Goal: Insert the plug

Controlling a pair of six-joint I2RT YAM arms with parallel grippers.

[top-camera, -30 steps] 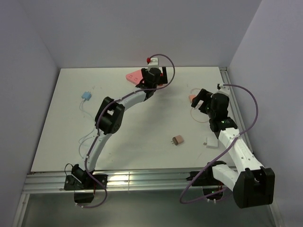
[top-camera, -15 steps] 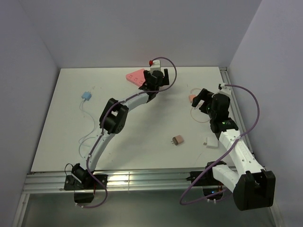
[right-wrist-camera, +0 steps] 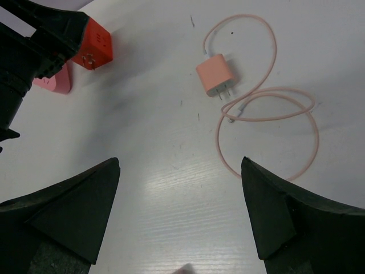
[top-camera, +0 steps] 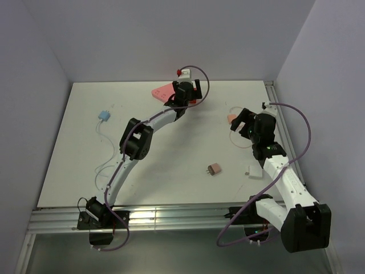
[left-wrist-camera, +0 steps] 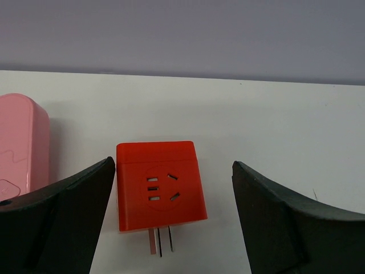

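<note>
A red adapter block [left-wrist-camera: 159, 185] with socket slots on top and prongs pointing toward me lies flat on the white table. My left gripper [left-wrist-camera: 173, 164] is open and straddles it, its left finger close to the block's side and its right finger well apart. The red block [right-wrist-camera: 94, 50] also shows at the upper left of the right wrist view. A pink plug [right-wrist-camera: 215, 75] with a looped pink cable [right-wrist-camera: 268, 108] lies ahead of my open right gripper [right-wrist-camera: 180, 162], which has nothing between its fingers. From above, the pink plug [top-camera: 231, 118] sits just left of the right gripper [top-camera: 239, 123].
A pink power strip [top-camera: 161, 92] lies at the back, just left of the left gripper [top-camera: 185, 91]. A brown plug [top-camera: 215, 169] and a white plug [top-camera: 254, 171] lie at the near right. A blue plug [top-camera: 103, 116] with a thin white cable lies at the left.
The left wrist rose a little by the pink strip and came back down over the red block. The right arm has hardly moved.
</note>
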